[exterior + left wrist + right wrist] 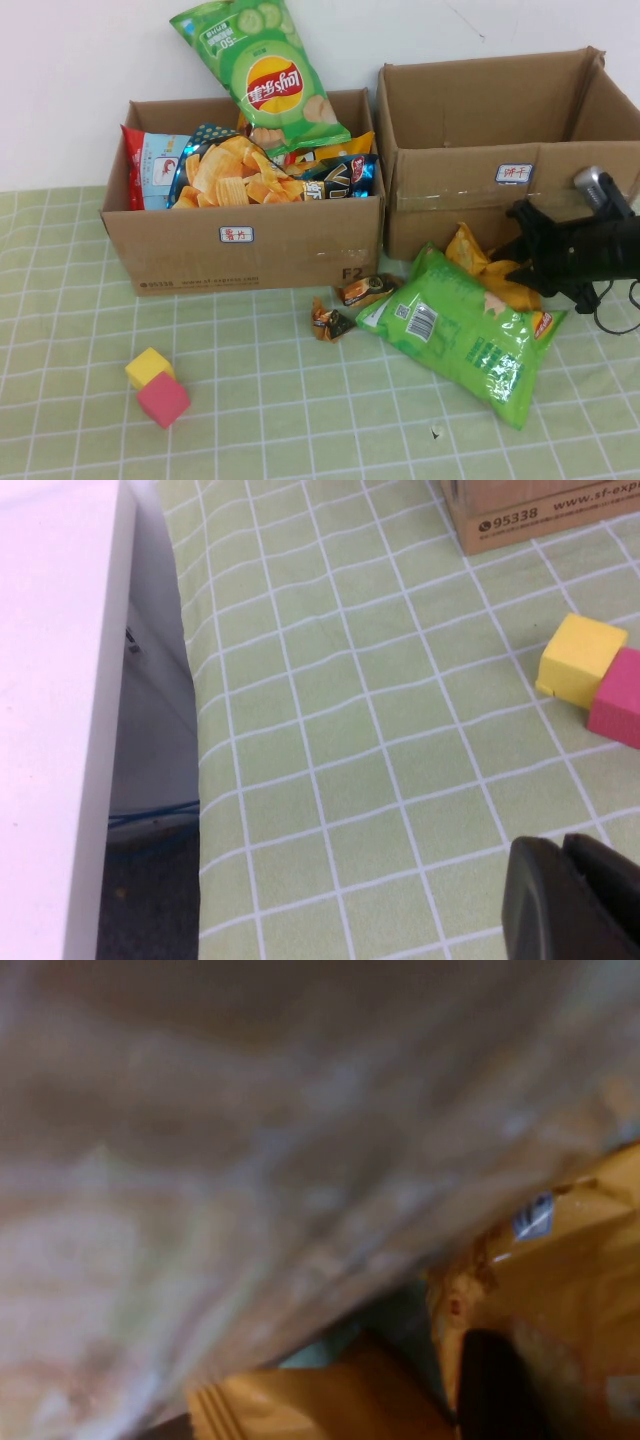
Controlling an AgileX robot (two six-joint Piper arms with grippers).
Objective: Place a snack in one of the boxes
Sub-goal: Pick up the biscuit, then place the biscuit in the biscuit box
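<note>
Two cardboard boxes stand at the back. The left box (290,250) is piled with chip bags, and a green bag (262,75) leans on the wall above it. The right box (450,185) shows no contents. On the table before the right box lies a green snack bag (460,330), partly over an orange snack bag (490,270). My right gripper (522,240) is down on the orange bag, its fingers either side of it, and crinkled bag material fills the right wrist view. My left gripper (562,848) is shut and empty, low over the tablecloth near the table's left edge.
Two small wrapped snacks (365,290) (330,322) lie in front of the left box. A yellow cube (149,367) and a pink cube (163,399) sit at the front left, also seen as the yellow cube (582,658) and pink cube (620,697).
</note>
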